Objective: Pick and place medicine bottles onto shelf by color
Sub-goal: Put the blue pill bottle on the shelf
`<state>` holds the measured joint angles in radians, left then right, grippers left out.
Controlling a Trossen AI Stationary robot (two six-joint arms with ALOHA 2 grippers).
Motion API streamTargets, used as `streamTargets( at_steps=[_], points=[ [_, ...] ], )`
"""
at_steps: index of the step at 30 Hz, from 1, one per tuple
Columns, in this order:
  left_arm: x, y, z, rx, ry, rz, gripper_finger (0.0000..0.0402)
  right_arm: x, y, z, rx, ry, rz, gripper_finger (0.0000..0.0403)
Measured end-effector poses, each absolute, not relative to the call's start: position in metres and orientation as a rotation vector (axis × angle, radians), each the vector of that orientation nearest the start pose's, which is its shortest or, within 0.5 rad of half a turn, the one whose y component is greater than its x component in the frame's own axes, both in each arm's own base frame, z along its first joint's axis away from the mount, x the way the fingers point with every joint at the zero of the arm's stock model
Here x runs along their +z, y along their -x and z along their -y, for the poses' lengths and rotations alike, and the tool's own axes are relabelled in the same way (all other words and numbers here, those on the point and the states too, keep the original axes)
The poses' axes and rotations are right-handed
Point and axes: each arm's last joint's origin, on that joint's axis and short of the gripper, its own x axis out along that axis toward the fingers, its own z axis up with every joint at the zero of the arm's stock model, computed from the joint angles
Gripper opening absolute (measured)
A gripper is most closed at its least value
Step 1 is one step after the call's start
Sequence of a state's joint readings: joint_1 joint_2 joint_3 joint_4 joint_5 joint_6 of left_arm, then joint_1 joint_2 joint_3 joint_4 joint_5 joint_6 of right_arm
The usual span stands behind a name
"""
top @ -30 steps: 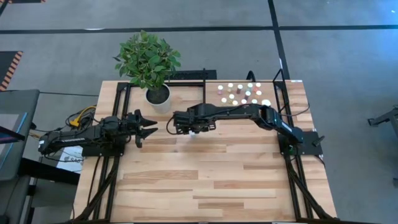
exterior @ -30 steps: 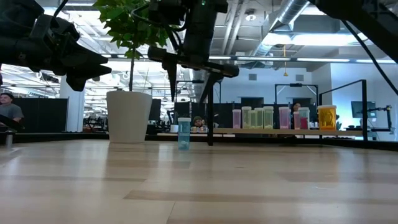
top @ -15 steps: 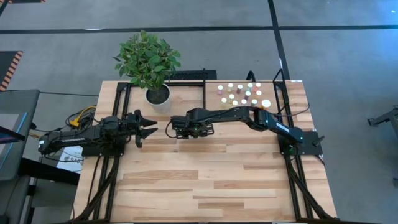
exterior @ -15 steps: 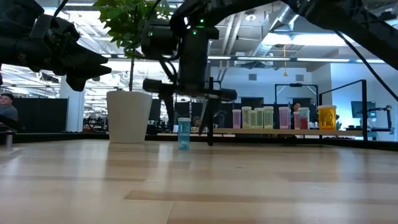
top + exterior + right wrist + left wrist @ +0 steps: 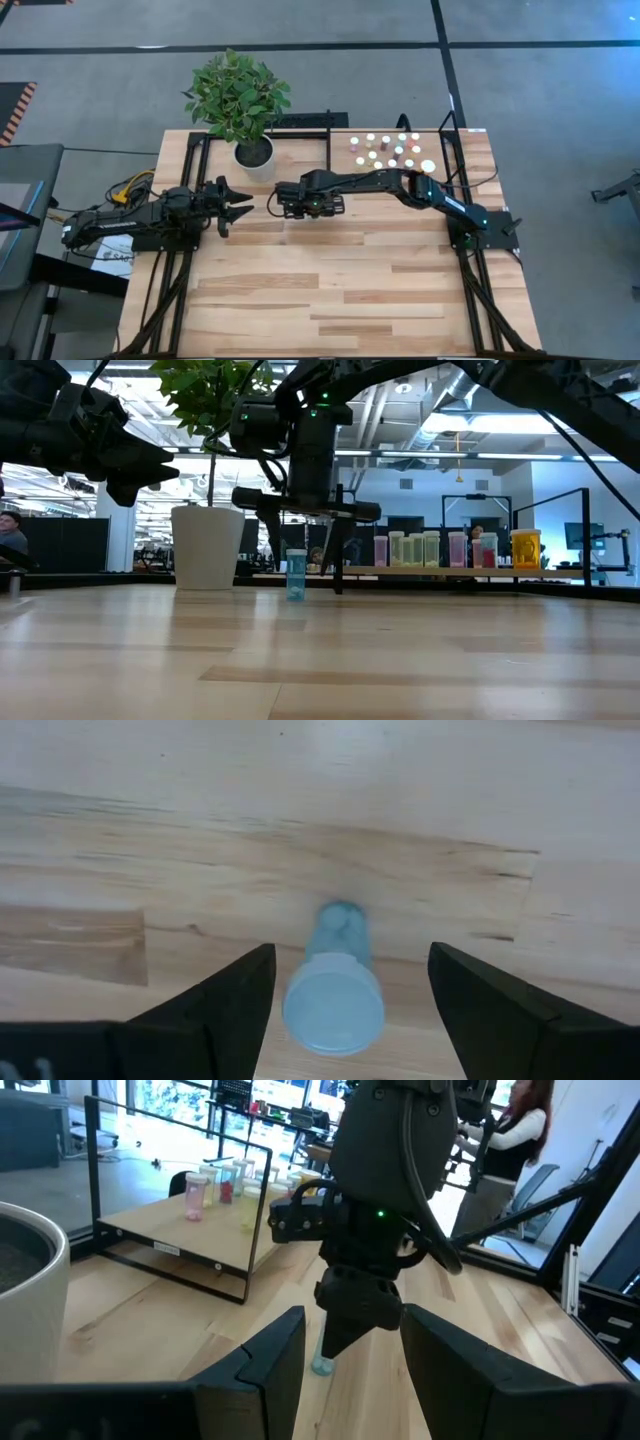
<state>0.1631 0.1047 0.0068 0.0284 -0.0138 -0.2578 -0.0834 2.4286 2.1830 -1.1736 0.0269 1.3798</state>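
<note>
Right claw [image 5: 345,995] hangs spread wide over a blue bottle [image 5: 335,985] upright on the tabletop [image 5: 350,280]; left claw [image 5: 240,205] waits nearby, fingers parted, empty.

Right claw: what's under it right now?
A single light-blue bottle stands upright on the plank tabletop, cap up, between the right claw's open fingers, apart from both. The spot where its base meets the wood is in view.

Lone bottle [image 5: 296,575] on table [image 5: 350,290], right hand [image 5: 305,540] directly above
</note>
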Motion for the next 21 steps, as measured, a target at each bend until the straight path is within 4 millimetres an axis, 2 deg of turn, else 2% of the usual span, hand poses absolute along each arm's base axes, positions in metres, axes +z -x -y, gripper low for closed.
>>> streamTargets(
  at_steps=[10, 21],
  points=[
    [0.1602, -0.1022, -0.0172, 0.185, 0.262, -0.046, 0.0153, 0.1795, -0.4855, 0.0413, -1.049, -1.175, -1.104, 0.0260],
    [0.1602, -0.1022, -0.0172, 0.185, 0.262, -0.046, 0.0153, 0.1795, -0.4855, 0.0413, -1.079, -1.211, -1.086, 0.0165]
  ],
)
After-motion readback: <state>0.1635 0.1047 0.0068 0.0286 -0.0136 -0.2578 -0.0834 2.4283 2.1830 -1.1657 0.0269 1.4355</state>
